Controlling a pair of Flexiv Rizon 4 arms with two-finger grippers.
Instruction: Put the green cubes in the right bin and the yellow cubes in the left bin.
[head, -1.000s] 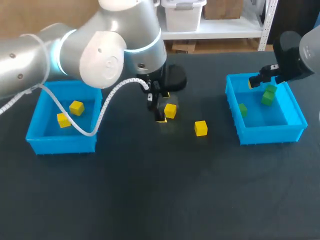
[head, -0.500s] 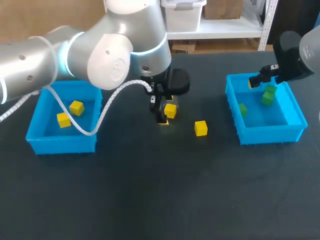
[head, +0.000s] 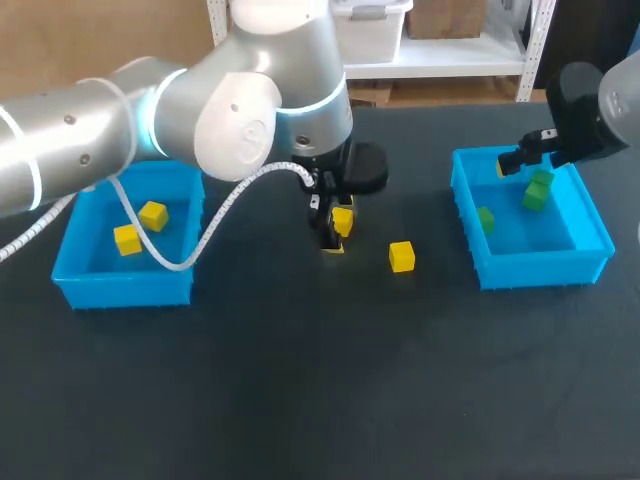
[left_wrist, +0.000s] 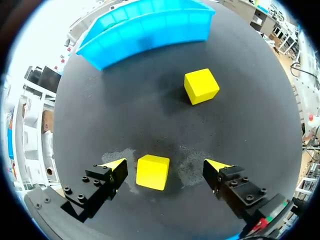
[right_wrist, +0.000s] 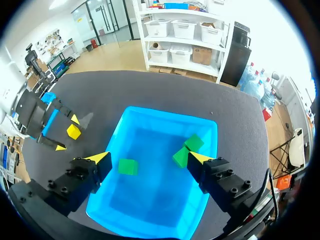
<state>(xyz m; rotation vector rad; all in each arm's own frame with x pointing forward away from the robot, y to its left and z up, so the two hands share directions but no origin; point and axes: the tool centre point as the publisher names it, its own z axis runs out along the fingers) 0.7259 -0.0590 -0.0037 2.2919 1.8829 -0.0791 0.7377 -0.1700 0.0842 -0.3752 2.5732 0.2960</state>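
Yellow cube (head: 342, 222) sits on worktop (head: 300, 380), upper centre of frame, between open left jaws; right jaws open above right bin (head: 545, 268), upper right.

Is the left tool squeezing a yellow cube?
No, the left tool is open, with a gap showing on each side of the yellow cube.

Table (head: 300, 380): L bin (head: 120, 285), R bin (head: 540, 268), yellow cubes (head: 402, 256).
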